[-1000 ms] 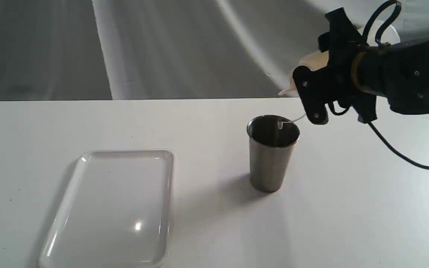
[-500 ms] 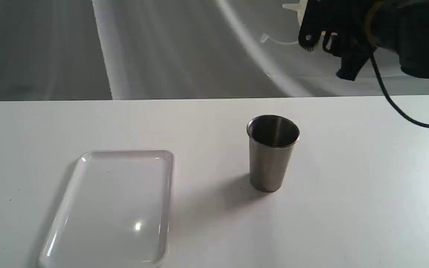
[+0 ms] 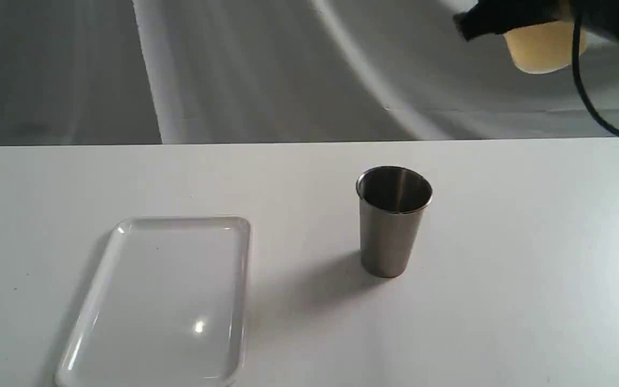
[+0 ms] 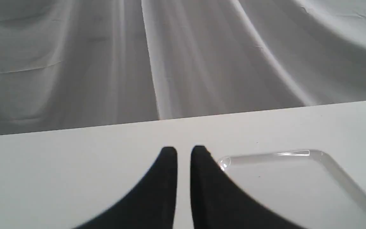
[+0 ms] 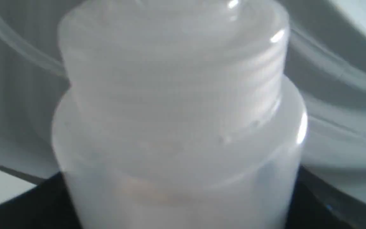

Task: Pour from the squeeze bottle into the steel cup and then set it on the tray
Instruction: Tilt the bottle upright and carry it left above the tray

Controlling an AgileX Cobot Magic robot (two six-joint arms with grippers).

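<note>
The steel cup (image 3: 394,220) stands upright on the white table, right of centre. The white tray (image 3: 164,301) lies flat at the front left with nothing on it. High above and to the right of the cup, my right gripper (image 3: 503,21) is shut on the squeeze bottle (image 3: 543,48). Only the bottle's amber-filled base shows below the frame's top edge. In the right wrist view the bottle's whitish shoulder and threaded neck (image 5: 176,111) fill the picture, and its nozzle is cut off. My left gripper (image 4: 183,151) hovers out of the fixed camera's view, with the tray ahead and to its right, fingers nearly together, holding nothing.
A grey draped cloth (image 3: 266,70) hangs behind the table's far edge. The right arm's black cable (image 3: 591,102) hangs down at the upper right. Bare table (image 3: 530,269) surrounds the cup.
My right gripper has lifted the bottle from its tilt over the cup, up and to the right. It turned the bottle from nozzle-down to base-down. Cup and tray have not moved.
</note>
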